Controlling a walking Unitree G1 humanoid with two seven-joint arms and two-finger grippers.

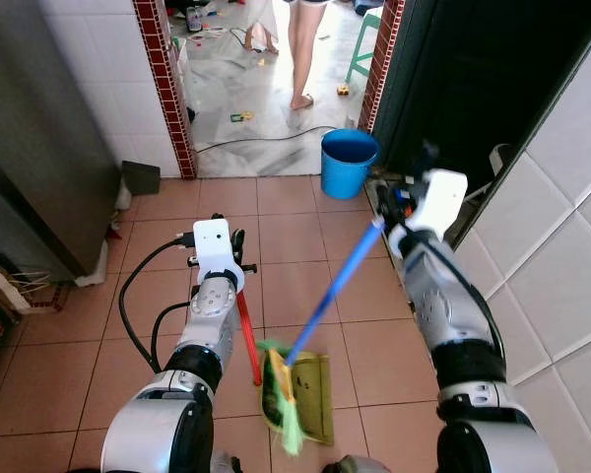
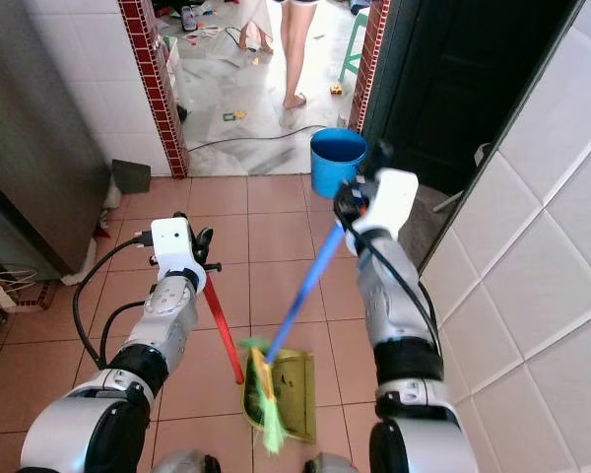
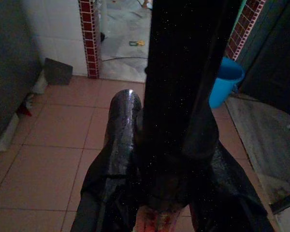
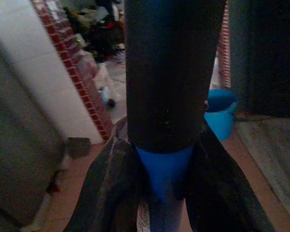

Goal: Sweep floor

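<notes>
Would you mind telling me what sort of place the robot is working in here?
Probably a tiled back passage or utility area of a home: terracotta floor tiles, white-tiled walls, a blue bucket by a brick-trimmed doorway, and a person standing barefoot in the cluttered room beyond.

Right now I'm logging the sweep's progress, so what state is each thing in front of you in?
Left hand: shut on the red dustpan handle.
Right hand: shut on the blue broom handle.
Dustpan: resting on the tiled floor.
Broom head: green bristles down at the dustpan.
Blue bucket: upright by the doorway.
Person: standing beyond the doorway.
</notes>
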